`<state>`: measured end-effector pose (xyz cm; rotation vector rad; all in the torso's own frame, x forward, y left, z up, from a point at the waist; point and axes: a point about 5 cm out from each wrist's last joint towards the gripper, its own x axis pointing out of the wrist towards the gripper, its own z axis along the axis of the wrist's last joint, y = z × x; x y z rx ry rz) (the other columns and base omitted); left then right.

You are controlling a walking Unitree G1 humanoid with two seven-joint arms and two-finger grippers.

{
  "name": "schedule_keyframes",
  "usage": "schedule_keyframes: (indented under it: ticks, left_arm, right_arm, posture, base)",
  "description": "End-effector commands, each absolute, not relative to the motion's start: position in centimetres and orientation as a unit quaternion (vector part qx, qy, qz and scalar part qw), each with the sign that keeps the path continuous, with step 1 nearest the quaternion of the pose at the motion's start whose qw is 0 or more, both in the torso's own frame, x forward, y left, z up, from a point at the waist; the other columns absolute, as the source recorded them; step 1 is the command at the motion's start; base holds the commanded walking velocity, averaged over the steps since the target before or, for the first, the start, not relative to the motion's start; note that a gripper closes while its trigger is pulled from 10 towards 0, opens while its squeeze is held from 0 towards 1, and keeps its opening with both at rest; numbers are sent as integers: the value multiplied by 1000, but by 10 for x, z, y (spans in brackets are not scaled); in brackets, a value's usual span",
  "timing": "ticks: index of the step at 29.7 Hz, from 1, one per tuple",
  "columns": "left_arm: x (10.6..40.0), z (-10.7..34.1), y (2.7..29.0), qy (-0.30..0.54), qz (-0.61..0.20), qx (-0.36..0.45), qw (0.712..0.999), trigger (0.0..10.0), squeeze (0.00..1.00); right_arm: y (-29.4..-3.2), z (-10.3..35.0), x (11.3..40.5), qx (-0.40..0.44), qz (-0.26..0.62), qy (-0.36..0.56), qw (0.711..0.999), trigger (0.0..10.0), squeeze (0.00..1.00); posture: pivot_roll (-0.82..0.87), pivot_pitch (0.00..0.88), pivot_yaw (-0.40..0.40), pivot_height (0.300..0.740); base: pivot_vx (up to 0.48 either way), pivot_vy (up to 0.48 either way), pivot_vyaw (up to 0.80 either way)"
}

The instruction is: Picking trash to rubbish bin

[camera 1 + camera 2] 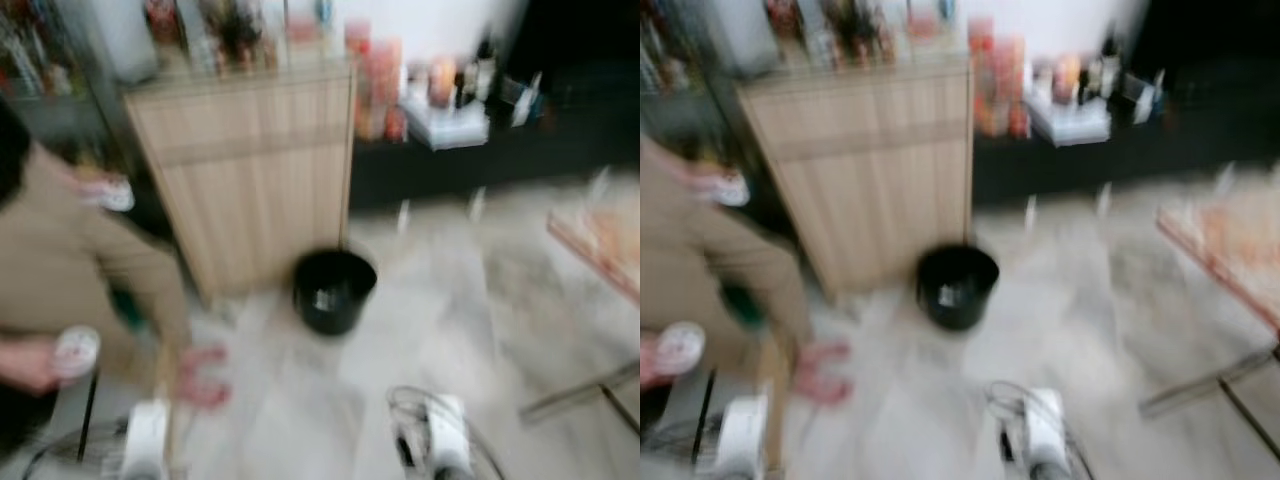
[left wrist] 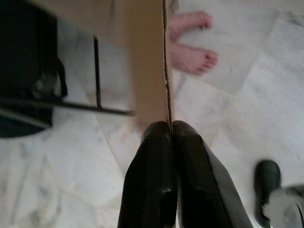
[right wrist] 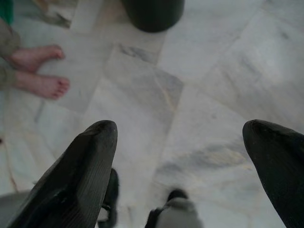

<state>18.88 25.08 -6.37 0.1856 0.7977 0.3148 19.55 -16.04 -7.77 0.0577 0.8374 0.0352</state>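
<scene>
My left gripper is pinching a thin cardboard piece by its edge, so it's light and bendy. Right gripper is spreading wide. The bin is sitting mid-frame.

The head cameras looked forward and down; wrist cameras faced the pale marble floor. All shared it.

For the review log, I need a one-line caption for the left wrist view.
Left gripper shut on a thin cardboard sheet above the marble floor, a person's bare feet ahead.
</scene>
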Motion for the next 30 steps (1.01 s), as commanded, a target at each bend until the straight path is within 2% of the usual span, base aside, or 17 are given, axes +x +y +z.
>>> schedule_keyframes:
  ticks: [1, 4, 19, 23, 27, 30]
  left_arm:
    - [193, -62, 248, 381, 154, 85, 908, 10000, 0]
    - [194, -62, 248, 379, 153, 85, 909, 10000, 0]
    - [232, -43, 229, 320, 99, 87, 938, 10000, 0]
    - [239, -39, 224, 309, 84, 85, 944, 10000, 0]
    - [244, -36, 219, 303, 71, 84, 947, 10000, 0]
    - [252, -32, 207, 285, 31, 72, 955, 10000, 0]
  right_arm:
    - [-169, -79, 192, 27, 4, 412, 911, 10000, 0]
    - [-169, -79, 193, 27, 5, 411, 911, 10000, 0]
    - [-164, -76, 199, 30, 12, 402, 915, 10000, 0]
    - [-164, -74, 201, 33, 11, 397, 917, 10000, 0]
    - [-162, -73, 203, 31, 16, 391, 920, 10000, 0]
    - [-160, -72, 205, 30, 19, 388, 921, 10000, 0]
  posture:
    - [31, 48, 47, 740]
    - [32, 44, 48, 740]
    - [34, 25, 58, 740]
    - [35, 19, 62, 740]
    - [35, 14, 64, 740]
    - [38, 12, 66, 740]
  base:
    - [480, 0, -800]
    - [480, 0, -744]
    - [480, 0, 0]
    - [480, 0, -763]
    - [480, 0, 0]
    - [315, 0, 0]
